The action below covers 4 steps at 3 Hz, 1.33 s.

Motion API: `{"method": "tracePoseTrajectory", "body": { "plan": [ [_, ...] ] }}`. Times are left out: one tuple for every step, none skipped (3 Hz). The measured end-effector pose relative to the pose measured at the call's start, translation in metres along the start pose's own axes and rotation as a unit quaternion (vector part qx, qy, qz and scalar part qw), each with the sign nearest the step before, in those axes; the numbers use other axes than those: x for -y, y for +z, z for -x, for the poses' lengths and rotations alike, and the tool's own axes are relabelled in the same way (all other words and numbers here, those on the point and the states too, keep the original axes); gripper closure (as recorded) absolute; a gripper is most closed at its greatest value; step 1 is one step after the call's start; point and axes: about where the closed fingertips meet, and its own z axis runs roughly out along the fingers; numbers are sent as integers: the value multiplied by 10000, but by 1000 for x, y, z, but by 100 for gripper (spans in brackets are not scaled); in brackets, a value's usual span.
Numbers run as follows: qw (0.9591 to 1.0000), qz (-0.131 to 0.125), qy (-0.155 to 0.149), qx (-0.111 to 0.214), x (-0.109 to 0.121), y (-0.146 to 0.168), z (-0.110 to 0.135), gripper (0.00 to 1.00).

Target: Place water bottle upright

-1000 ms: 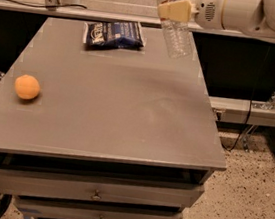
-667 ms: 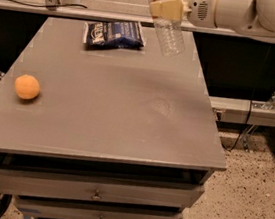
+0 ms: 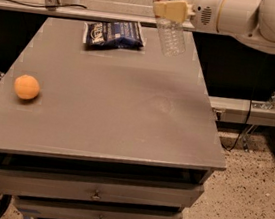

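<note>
Clasping the water bottle (image 3: 170,35), the hand (image 3: 172,9) hangs above the grey table (image 3: 128,105), far end.

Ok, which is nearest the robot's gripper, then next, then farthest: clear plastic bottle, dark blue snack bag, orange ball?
1. Clear ribbed plastic water bottle, held in the gripper, far side.
2. Dark blue snack bag, just left.
3. Orange ball, off left, nearest the camera.

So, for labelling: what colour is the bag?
Snack bag: dark blue, white print (camera view). Gripper holds water bottle aloft beside it.
</note>
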Motion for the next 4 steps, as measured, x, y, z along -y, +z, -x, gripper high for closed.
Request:
{"method": "tracePoseTrajectory", "body": {
  "plan": [
    [9975,110,-62,702,-1,0,1,100],
    [9922,266,-228,1193,-8,6,1,100],
    [9875,346,-399,1484,-15,10,-3,100],
    [9844,325,-651,1600,-22,16,-15,100]
  ]
}}
